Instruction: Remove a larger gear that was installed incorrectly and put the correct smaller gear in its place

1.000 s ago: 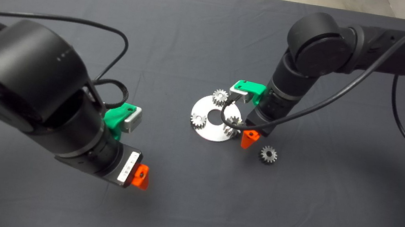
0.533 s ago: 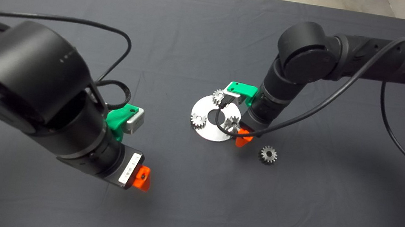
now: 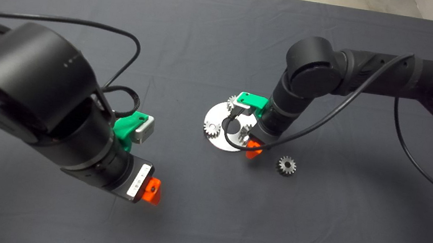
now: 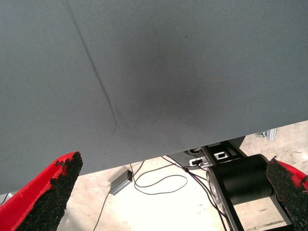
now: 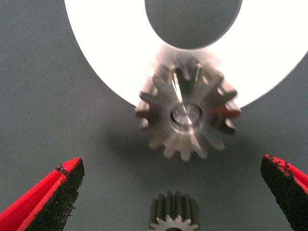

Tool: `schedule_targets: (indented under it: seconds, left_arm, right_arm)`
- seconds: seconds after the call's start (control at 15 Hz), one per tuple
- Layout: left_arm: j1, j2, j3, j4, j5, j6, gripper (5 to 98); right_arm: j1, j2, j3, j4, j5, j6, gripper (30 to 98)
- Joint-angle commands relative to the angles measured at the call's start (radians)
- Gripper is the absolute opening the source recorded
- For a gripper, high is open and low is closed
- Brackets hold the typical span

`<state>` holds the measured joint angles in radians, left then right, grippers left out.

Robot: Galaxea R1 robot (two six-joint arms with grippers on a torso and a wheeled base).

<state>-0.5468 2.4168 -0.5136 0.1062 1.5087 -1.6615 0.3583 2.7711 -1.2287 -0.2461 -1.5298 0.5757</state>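
Observation:
A silver ring plate (image 3: 218, 139) (image 5: 106, 38) lies mid-mat. The larger gear (image 3: 245, 132) (image 5: 187, 118), thick with long coarse teeth, sits on a pin at the plate's right rim. My right gripper (image 3: 251, 143) (image 5: 169, 163) hovers directly over it, open, fingers spread wide to either side and touching nothing. The smaller gear (image 3: 286, 165) (image 5: 174, 214), fine-toothed, lies loose on the mat to the right of the plate. My left gripper (image 3: 151, 191) (image 4: 173, 163) hangs open and empty over the mat's front left.
Two more small silver gears (image 3: 212, 128) (image 3: 231, 102) sit on the plate's left and far sides; the far one is partly covered by the right wrist's green mount (image 3: 250, 101). A black cable (image 3: 231, 138) loops over the plate. Floor and cables (image 4: 159, 185) show past the mat edge.
The right arm has swung left and lowered, bringing its open gripper down over the gear at the plate's right rim. The left arm and all gears have stayed put.

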Motion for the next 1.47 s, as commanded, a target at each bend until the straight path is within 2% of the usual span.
schedule_targets:
  seconds: [0.0,0.47,1.07,1.2,1.33,1.4]
  left_arm:
    - [-0.010,0.006,0.020,0.000,0.002,0.003,98.2]
    - [-0.010,0.005,0.035,0.000,0.002,0.001,98.2]
    - [-0.010,0.005,0.046,0.000,0.002,-0.001,98.2]
    - [-0.010,0.005,0.048,0.000,0.002,-0.003,98.2]
    - [-0.010,0.005,0.048,0.000,0.002,-0.003,98.2]
    - [-0.010,0.005,0.048,0.000,0.002,-0.004,98.2]
  right_arm:
    - [-0.001,0.053,-0.061,-0.073,-0.115,-0.005,96.9]
    - [-0.001,0.114,-0.175,-0.078,-0.112,-0.048,96.9]
    - [-0.005,0.114,-0.196,-0.078,-0.111,-0.047,95.5]
    - [-0.015,0.114,-0.196,-0.078,-0.112,-0.047,90.1]
    - [-0.021,0.114,-0.195,-0.078,-0.111,-0.047,90.1]
    - [-0.022,0.114,-0.195,-0.078,-0.111,-0.047,87.0]
